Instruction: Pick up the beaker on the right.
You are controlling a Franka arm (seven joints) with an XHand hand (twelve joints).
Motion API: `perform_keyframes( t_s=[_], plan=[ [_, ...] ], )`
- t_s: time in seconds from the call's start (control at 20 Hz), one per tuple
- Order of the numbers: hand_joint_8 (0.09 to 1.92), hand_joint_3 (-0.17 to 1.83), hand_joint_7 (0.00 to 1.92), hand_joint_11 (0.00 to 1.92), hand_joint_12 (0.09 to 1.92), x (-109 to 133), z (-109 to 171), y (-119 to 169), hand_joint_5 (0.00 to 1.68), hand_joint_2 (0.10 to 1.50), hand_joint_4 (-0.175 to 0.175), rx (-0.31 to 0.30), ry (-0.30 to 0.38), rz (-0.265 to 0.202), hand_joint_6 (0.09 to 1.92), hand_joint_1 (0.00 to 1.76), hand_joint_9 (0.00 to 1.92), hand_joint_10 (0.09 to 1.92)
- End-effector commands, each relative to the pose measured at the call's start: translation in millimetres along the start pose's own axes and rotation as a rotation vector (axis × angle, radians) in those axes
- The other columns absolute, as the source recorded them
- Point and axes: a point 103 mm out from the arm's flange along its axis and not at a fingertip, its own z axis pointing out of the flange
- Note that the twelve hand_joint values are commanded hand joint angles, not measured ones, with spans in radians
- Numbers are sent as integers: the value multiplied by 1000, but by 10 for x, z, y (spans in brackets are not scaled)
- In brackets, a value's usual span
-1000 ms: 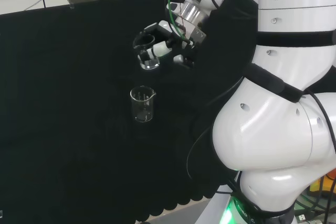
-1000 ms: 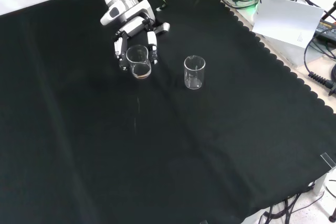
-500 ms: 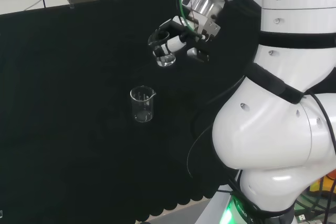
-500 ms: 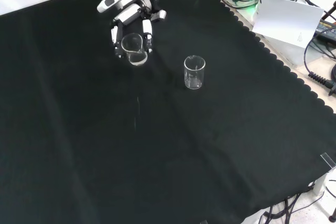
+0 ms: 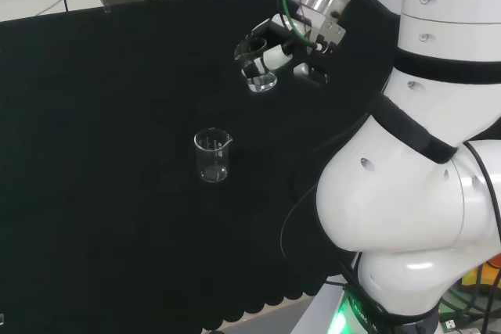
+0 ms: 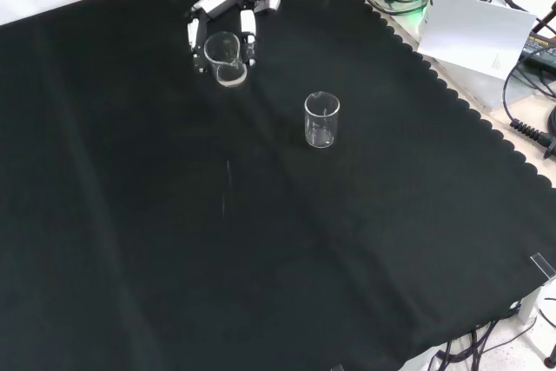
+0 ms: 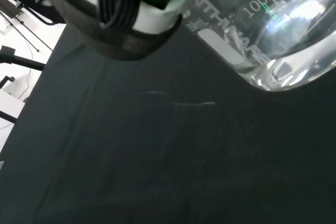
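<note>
**Q:** Where does the pick-up stand?

**A:** The robot's hand (image 6: 221,22) has its fingers curled round a clear beaker (image 6: 224,58), held in the air above the black cloth (image 6: 261,241) near its far edge in the front view. The glass tilts, its base lower than its rim. A second beaker (image 6: 321,120) stands upright on the cloth, well apart, toward the middle.

**Q:** What would doing it well take?

**A:** In my judgement, a steady lift with the fingers wrapped as they are. Smooth glass held at a slant could slide out, so levelling it gently and avoiding any jerk seems wise.
</note>
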Motion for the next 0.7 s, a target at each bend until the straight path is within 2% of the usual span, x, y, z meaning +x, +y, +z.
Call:
perform_keyframes(
  t_s=[0.05, 0.4, 0.7],
  plan=[
    [87, -175, 1630, 1316, 836, 27, -186, -418, 1370, 1015, -94, -29, -34, 14, 276, 1314, 1493, 672],
    [87, -175, 1630, 1311, 845, 183, -167, -778, 1361, 1016, -94, -13, -56, 39, 296, 1314, 1489, 683],
    [87, -175, 1630, 1310, 848, 219, -160, -894, 1358, 1016, -95, -2, -67, 37, 302, 1314, 1487, 688]
  ],
)
